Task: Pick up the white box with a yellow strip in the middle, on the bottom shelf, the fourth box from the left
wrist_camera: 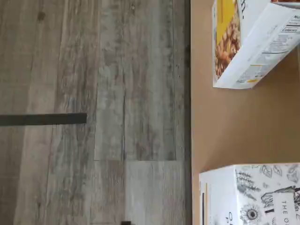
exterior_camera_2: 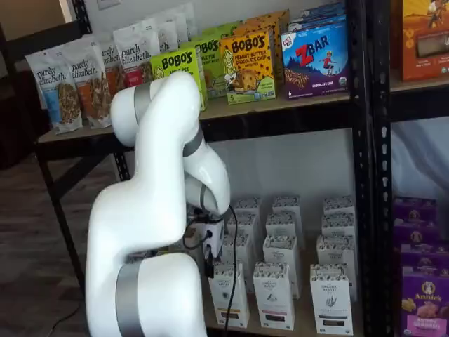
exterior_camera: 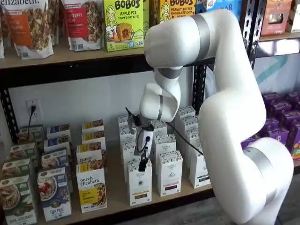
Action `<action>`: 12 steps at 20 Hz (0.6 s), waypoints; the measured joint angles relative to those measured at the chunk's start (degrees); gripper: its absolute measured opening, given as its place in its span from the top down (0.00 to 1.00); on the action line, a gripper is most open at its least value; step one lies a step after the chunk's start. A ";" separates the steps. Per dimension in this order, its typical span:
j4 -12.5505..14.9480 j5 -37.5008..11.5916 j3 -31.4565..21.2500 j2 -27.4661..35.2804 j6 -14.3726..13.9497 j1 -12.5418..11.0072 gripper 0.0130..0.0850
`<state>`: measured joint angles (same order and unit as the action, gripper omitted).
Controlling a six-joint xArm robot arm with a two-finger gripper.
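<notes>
The white box (exterior_camera: 139,187) stands at the front of the bottom shelf (exterior_camera: 117,202), a tall narrow carton with a dark speckled top band and a dark label. It also shows in a shelf view (exterior_camera_2: 229,298). My gripper (exterior_camera: 142,165) hangs right over its top front edge, and its black fingers show no plain gap. In a shelf view the gripper (exterior_camera_2: 209,265) sits over the box's top. The wrist view shows the box's patterned top (wrist_camera: 253,197) on the tan shelf board (wrist_camera: 234,122).
A same-shaped carton (exterior_camera: 169,174) stands just right of the white box, with several more behind. A purely elizabeth box (exterior_camera: 91,190) stands to its left and also shows in the wrist view (wrist_camera: 248,42). Grey wooden floor (wrist_camera: 93,93) lies in front of the shelf.
</notes>
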<state>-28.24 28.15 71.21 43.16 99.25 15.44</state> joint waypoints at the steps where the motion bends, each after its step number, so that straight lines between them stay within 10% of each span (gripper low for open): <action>1: 0.94 0.89 0.42 0.16 -0.72 -0.17 0.00; 12: 0.45 1.42 3.81 3.29 1.14 -1.71 0.00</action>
<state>-27.79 29.57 75.03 46.45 100.38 13.73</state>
